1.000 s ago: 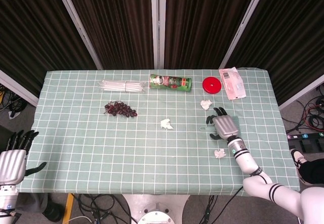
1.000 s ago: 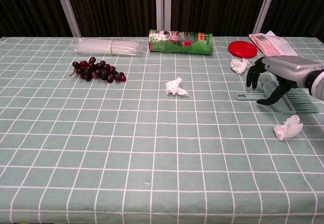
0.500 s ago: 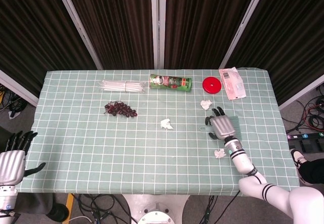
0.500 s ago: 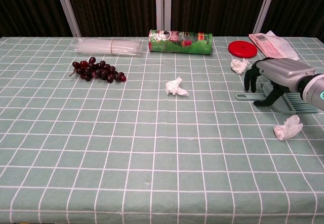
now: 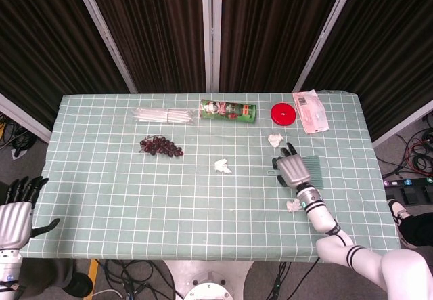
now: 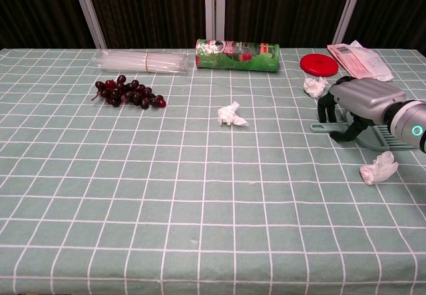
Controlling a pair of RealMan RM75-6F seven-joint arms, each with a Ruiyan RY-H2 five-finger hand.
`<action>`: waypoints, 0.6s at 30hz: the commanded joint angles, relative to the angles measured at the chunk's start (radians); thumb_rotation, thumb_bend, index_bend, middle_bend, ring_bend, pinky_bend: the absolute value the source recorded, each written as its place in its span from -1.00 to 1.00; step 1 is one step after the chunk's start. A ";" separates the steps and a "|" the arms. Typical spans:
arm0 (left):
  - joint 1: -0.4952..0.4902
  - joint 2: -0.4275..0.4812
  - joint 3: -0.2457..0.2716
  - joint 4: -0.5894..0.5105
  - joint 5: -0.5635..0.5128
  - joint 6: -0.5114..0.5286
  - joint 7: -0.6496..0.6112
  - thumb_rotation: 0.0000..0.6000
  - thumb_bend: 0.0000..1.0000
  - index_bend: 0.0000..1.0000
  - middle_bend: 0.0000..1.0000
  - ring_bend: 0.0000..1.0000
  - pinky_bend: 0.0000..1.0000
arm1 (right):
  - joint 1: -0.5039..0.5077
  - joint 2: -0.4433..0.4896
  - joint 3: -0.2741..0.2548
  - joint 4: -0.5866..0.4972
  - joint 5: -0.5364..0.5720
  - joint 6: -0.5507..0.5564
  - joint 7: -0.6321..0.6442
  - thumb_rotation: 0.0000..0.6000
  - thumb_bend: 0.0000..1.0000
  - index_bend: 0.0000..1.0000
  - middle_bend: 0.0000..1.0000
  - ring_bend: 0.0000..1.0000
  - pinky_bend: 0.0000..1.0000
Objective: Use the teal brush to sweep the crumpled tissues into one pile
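While left hand (image 5: 15,213) idles off table's left edge, fingers apart, holding nothing, tissue (image 6: 231,114) lies mid-cloth, second tissue (image 6: 314,85) beside red lid (image 6: 316,63). Right hand (image 6: 356,104) arches over teal brush (image 6: 389,138), fingers curled toward handle, likely to grasp; whether grip has closed, cannot tell. Third tissue (image 6: 378,168) lies just beside brush. Versus a second ago, right hand sits lower.

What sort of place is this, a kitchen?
More likely a robot lab or test booth: a checked-cloth table ringed by dark curtains, loose cables on the floor, props like grapes.
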 commanded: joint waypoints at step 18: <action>-0.011 0.033 -0.012 -0.065 0.005 0.002 0.063 1.00 -0.79 -0.73 -0.75 -0.88 -0.92 | 0.055 0.318 0.079 -0.183 -0.183 0.096 0.593 1.00 -0.37 0.42 0.26 -0.46 -0.77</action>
